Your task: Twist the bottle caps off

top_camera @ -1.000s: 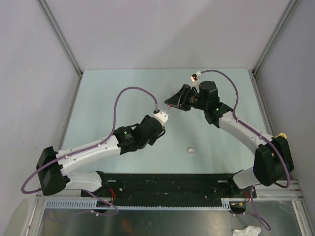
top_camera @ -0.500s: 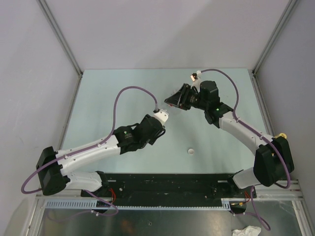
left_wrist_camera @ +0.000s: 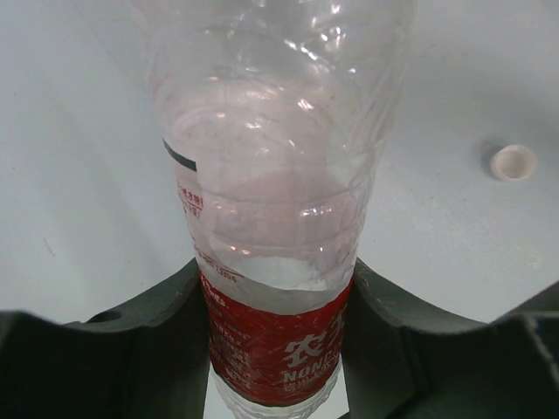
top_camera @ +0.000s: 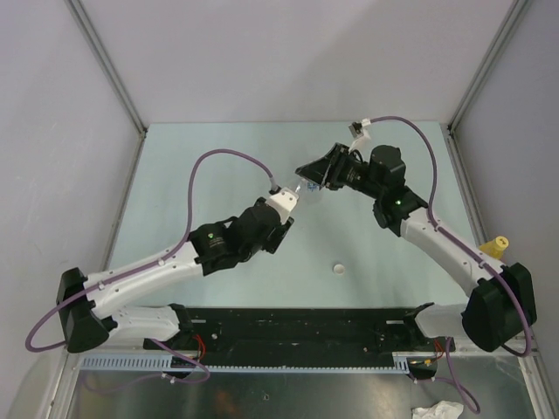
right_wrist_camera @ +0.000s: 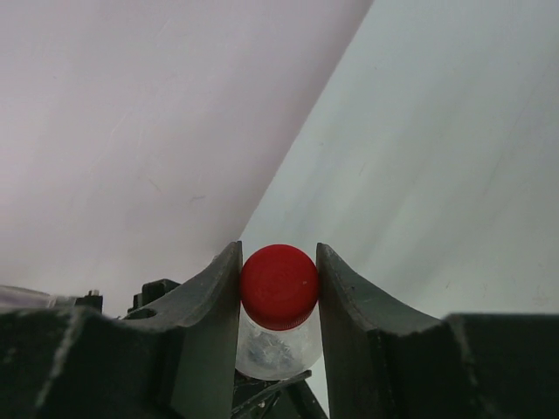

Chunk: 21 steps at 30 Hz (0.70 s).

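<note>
One red-label bottle (left_wrist_camera: 275, 175) clamped in the left pincer (left_wrist_camera: 275, 292); right pincer (right_wrist_camera: 279, 284) closed on its one red cap (right_wrist_camera: 279, 281). One white cap (left_wrist_camera: 513, 162) lies rightward, open counter (top_camera: 201, 148) around it.

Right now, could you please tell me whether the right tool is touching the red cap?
Touching. The right wrist view shows the right tool closed on the red cap, fingers pressed against both sides, no gap.

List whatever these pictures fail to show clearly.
- Top view: bottle mostly hidden between left claw and right claw.
- Right wrist view: red cap covers the bottle's neck.
- Left wrist view: label's sides hidden by fingers.
- Top view: right arm hides what's under the yellow cap.
</note>
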{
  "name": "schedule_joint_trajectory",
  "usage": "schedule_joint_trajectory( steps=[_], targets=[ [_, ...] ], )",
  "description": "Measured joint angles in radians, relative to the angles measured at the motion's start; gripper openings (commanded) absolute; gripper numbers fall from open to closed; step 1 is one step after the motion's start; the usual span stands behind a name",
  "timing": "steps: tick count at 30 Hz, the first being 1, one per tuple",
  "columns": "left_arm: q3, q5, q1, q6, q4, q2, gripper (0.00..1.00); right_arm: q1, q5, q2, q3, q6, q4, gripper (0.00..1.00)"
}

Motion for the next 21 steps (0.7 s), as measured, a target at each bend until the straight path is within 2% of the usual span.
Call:
schedule_joint_trajectory(
  steps=[8,21],
  targets=[
    [-0.009,0.129,-0.001,0.017,0.061,-0.084,0.25,-0.016,-0.081,-0.075,-0.039,-0.026,0.135,0.00],
    [-0.130,0.394,0.009,0.025,0.202,-0.257,0.25,-0.062,-0.393,-0.086,-0.095,0.060,0.489,0.00]
  ],
)
